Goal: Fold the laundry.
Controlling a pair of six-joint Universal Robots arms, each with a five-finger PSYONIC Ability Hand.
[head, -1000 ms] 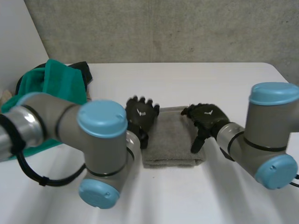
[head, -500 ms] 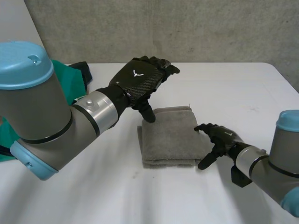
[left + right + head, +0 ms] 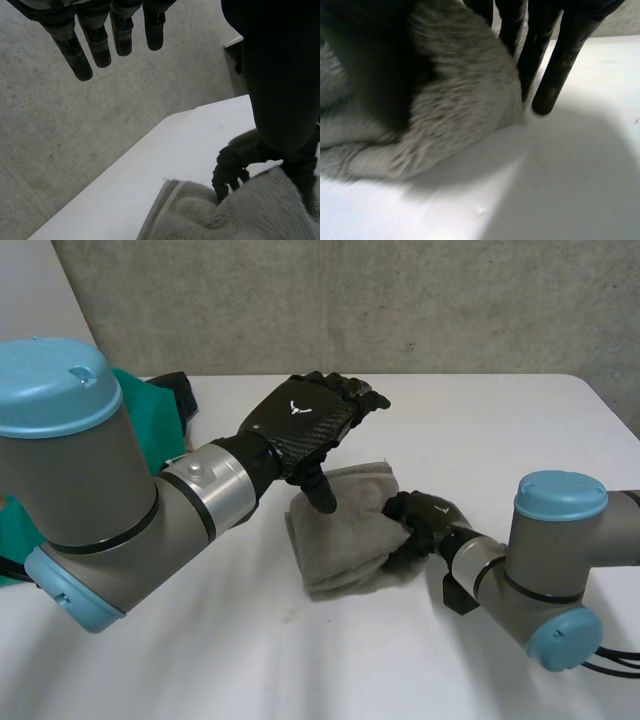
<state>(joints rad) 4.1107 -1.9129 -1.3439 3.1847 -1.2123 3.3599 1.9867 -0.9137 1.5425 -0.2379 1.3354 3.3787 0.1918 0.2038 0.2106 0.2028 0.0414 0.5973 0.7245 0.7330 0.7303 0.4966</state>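
Behind the white counter [image 3: 500, 420] stands a grey concrete wall [image 3: 400, 300]. On the counter we see a grey towel [image 3: 340, 535], folded thick, lying between the two hands. The side of it next to the right hand [image 3: 425, 525] is bunched up and sits higher than the rest. The right hand's fingers [image 3: 555, 55] are on one side of that bunched part and its thumb is on the other. The soft cloth is squeezed between them. We see the same grab from the left wrist view, where the curled black fingers dig into the towel's edge.

The left hand [image 3: 300, 425] hangs in the air over the far side of the towel. Its fingers [image 3: 95, 45] are straight and a little apart, and they hold nothing. Its thumb points down at the towel, near the right hand's fingers. We cannot tell if the thumb touches the cloth.

Well away from the fingers of both hands, behind the left arm [image 3: 110, 510], a heap of green cloth [image 3: 158, 410] lies by the counter's edge. Some dark cloth [image 3: 183, 390] lies against it.
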